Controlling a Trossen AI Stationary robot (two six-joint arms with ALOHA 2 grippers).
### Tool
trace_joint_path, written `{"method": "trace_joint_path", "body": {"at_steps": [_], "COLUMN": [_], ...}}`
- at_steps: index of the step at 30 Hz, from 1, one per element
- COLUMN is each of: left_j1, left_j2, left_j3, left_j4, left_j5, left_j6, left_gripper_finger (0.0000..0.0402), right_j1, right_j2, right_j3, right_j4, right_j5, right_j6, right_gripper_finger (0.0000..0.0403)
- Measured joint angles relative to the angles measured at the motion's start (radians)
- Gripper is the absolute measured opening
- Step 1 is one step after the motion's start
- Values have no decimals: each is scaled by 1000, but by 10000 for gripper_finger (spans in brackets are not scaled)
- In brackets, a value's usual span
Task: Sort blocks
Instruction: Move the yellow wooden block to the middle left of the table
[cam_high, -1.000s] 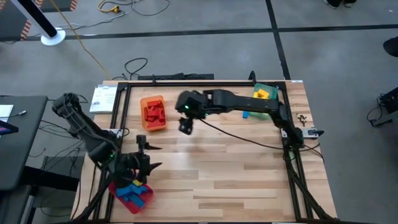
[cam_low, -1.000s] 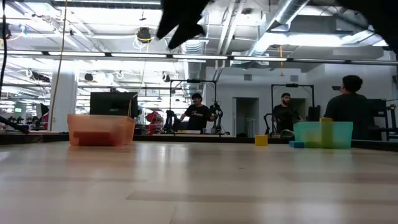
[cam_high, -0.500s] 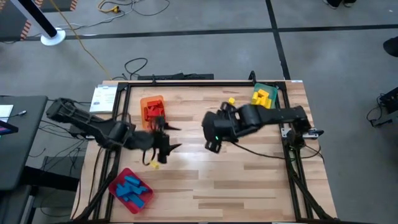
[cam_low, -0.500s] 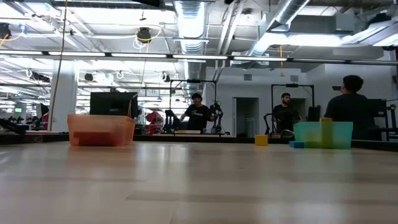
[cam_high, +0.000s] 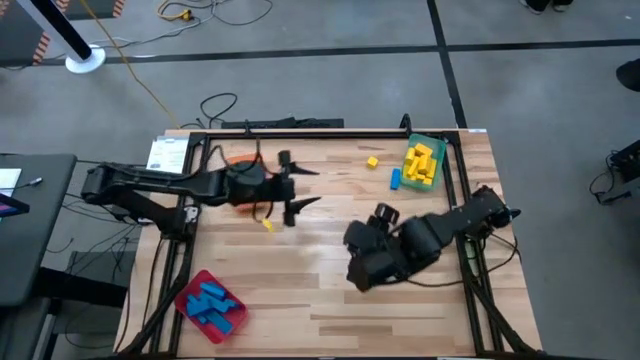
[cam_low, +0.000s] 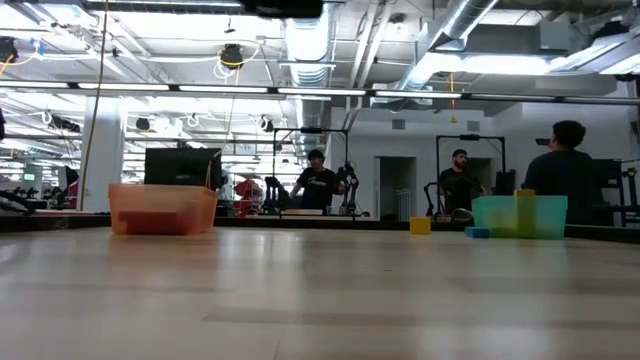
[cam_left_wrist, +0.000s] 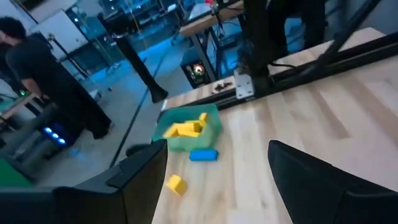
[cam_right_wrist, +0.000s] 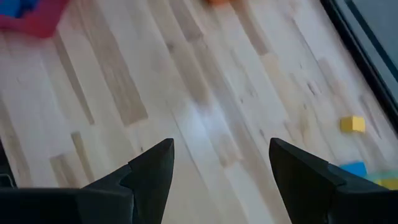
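While lying flat, blue block (cam_high: 395, 179) points its long axis along green tray's side.

**Open wood around both claws, trays at the edges**

The left gripper (cam_high: 297, 186) has its fingers spread, with nothing between them. Close behind it sits the orange tray (cam_high: 238, 160), and a small yellow tag on the left arm's cable hangs just beside it. Bare table (cam_high: 330, 290) lies between it and the right gripper (cam_high: 365, 257), likewise spread wide. Well beyond the left claw's fingertips stand the green tray (cam_left_wrist: 189, 129), a blue block (cam_left_wrist: 203, 155) and a yellow cube (cam_left_wrist: 176, 184).
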Motion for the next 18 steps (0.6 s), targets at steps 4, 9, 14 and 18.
{"method": "trace_joint_path", "body": {"at_steps": [4, 9, 14, 18], "left_j1": [96, 251, 341, 370], "left_j2": [98, 244, 401, 508], "left_j3": [0, 15, 46, 113], "left_j4": [100, 158, 291, 365], "left_j5": [37, 211, 296, 298], "left_j6": [41, -32, -137, -231], "left_gripper_finger": [274, 274, 274, 274], "right_j1": [63, 136, 194, 222], "right_j2": [0, 0, 0, 0], "right_j3": [-58, -143, -226, -313], "right_j4": [0, -1, 0, -2], "right_j5": [11, 11, 21, 75], "right_j6": [103, 239, 364, 488], "right_gripper_finger": [276, 276, 276, 276]}}
